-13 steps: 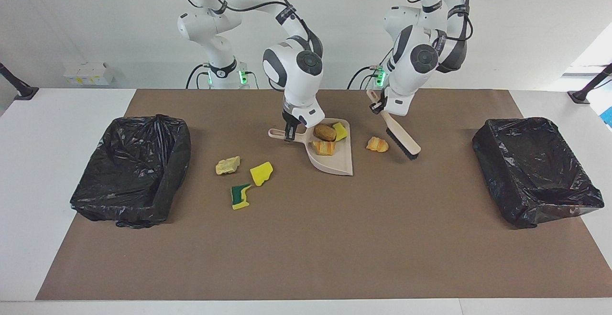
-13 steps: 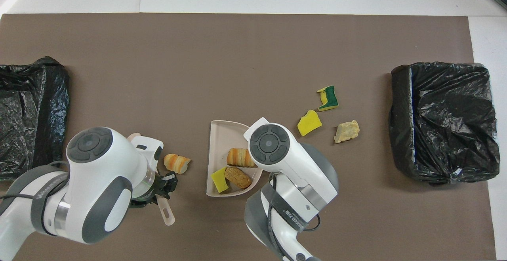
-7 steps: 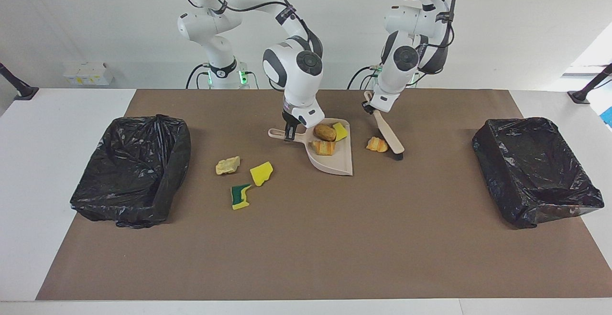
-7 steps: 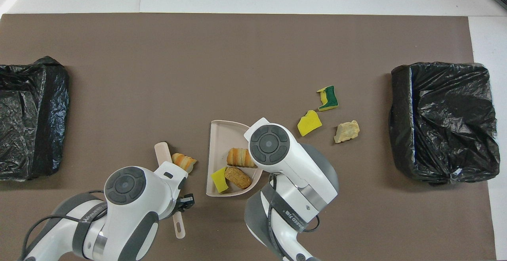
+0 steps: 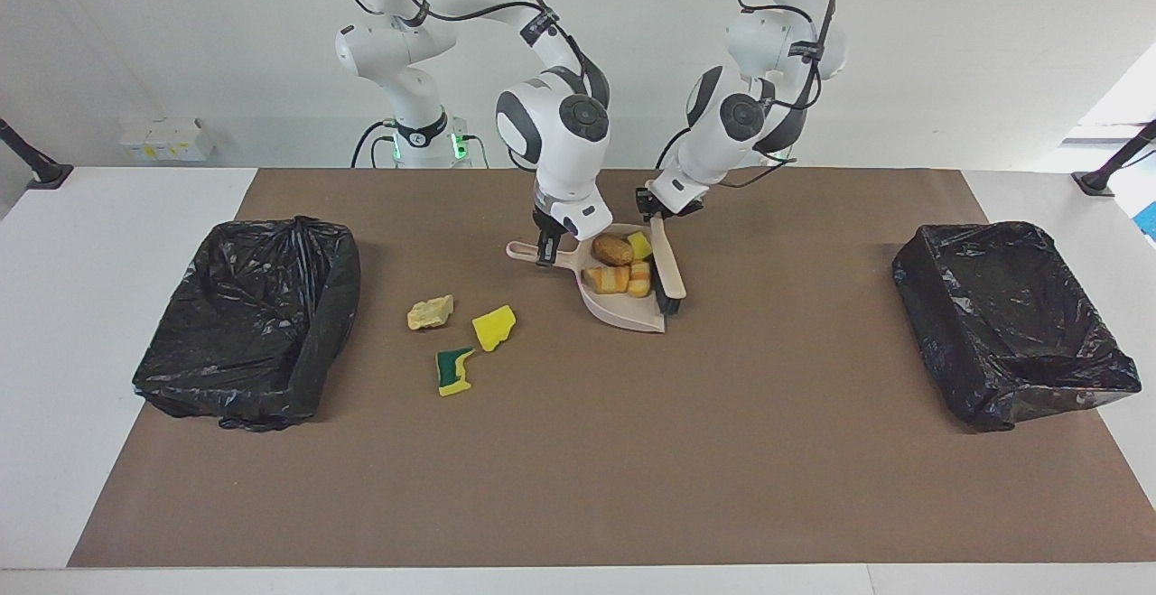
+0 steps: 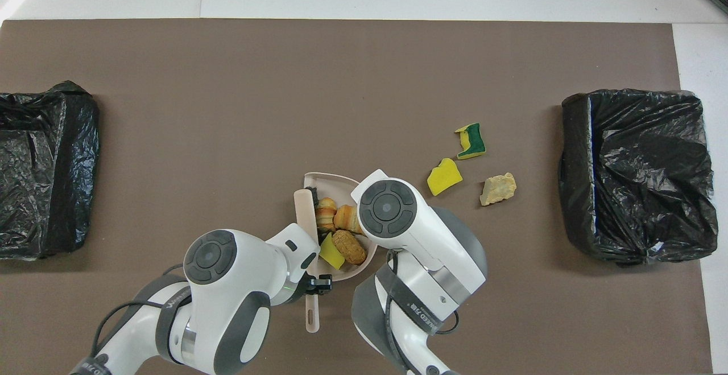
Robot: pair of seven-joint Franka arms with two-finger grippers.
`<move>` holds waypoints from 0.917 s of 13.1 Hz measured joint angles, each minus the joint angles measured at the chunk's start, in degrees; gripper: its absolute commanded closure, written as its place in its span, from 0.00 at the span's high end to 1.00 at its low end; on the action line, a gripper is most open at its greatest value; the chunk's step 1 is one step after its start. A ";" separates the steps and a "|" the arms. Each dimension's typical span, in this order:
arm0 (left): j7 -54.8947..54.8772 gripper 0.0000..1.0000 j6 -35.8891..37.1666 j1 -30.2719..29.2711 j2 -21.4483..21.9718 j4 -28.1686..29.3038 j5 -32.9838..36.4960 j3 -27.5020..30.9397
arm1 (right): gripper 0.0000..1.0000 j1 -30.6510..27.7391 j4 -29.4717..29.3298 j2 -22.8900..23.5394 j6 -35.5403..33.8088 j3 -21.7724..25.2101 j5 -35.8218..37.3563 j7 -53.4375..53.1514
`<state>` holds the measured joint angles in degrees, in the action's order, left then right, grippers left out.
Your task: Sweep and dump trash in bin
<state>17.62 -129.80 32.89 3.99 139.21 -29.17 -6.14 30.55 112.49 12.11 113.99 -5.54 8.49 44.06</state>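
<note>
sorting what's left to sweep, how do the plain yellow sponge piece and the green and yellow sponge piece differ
The plain yellow sponge piece is one colour all over; the green and yellow sponge piece has a dark green layer beside its yellow. The plain yellow sponge piece is a chunky wedge, while the green and yellow sponge piece is narrower with a notched, boot-like outline. The plain yellow sponge piece lies nearer to the robots. Both lie loose on the brown mat, outside the dustpan.

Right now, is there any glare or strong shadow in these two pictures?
Facing view: even light, bright daylight at one upper corner, soft shadows beside the black-lined bins. Overhead view: faint sheen on the bin liner; the brown mat is matte, no glare.
</note>
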 measured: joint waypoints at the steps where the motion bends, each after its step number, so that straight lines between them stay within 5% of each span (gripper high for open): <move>1: 0.01 0.00 -0.58 0.48 -0.85 -0.91 -0.72 -0.02 | 0.00 0.00 0.03 -0.01 0.00 0.00 0.00 -0.07; 4: 0.06 0.00 0.51 -0.62 -2.30 -4.27 -1.10 1.13 | 0.00 -0.06 0.11 -0.08 0.00 0.13 0.00 -0.76; 9: 1.62 0.00 15.44 -7.81 -1.78 -13.58 5.05 1.87 | 0.00 -0.25 0.07 -0.23 0.00 0.14 -0.20 -2.55; 12: 4.02 0.00 20.12 -9.46 0.71 -14.54 7.93 1.94 | 0.00 -1.53 -0.09 -1.83 0.01 0.26 -0.31 -3.16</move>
<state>21.63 -109.68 23.42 4.70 124.66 -21.25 -4.20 29.01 112.40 10.28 114.00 -5.28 8.19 40.90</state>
